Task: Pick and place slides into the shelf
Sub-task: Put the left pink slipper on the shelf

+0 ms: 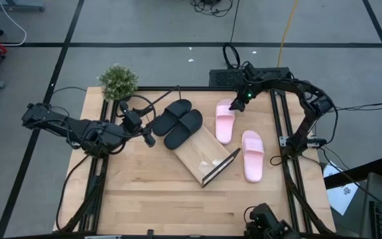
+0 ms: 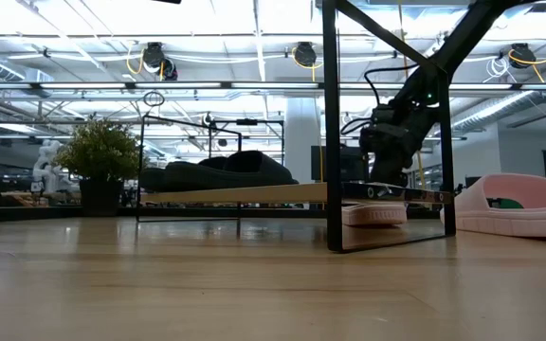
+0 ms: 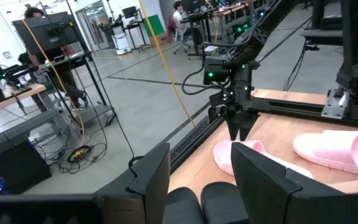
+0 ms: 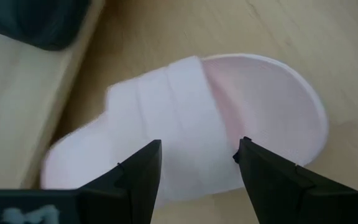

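The shelf [image 1: 201, 154] hides part of one pink slide [image 1: 225, 122]; the right gripper [image 1: 239, 105], released, hangs over that slide's strap. Two black slides [image 1: 178, 122] sit on the shelf's far end. The left gripper [image 1: 148, 137], released, waits beside them, near a potted plant [image 1: 118, 81] at the desk's far-left corner.
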Tool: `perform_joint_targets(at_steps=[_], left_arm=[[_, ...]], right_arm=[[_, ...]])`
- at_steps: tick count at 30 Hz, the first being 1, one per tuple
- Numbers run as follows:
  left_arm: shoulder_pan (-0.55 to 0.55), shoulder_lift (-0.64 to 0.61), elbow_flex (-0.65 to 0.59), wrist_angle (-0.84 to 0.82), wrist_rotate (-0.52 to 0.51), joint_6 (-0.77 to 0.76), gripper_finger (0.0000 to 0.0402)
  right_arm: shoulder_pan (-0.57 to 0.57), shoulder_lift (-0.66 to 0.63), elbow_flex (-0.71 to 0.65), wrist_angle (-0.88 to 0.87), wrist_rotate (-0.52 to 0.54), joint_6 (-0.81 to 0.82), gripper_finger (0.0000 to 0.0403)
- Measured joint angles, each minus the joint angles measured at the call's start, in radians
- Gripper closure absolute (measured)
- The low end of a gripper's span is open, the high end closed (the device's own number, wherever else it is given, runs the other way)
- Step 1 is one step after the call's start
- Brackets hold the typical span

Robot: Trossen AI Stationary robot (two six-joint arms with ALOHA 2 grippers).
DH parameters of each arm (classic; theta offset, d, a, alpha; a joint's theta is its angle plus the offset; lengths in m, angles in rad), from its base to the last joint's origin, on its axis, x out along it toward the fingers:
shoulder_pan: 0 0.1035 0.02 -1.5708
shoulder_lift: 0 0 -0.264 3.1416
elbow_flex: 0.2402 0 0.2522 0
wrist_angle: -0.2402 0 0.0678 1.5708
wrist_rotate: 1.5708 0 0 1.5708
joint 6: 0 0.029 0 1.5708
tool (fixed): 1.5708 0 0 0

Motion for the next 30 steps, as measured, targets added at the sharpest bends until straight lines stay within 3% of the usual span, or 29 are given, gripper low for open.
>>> perform_joint_targets(at_steps=[13, 30], left_arm=[[0.000, 0.000, 0.000, 0.000, 0.001, -0.003, 0.0224], [0.037, 0.000, 0.000, -0.001, 0.003, -0.003, 0.0224]], right_arm=[[0.018, 0.073, 0.000, 0.041, -0.003, -0.013, 0.0200], [0.022, 0.075, 0.000, 0.003, -0.080, -0.027, 0.0200]])
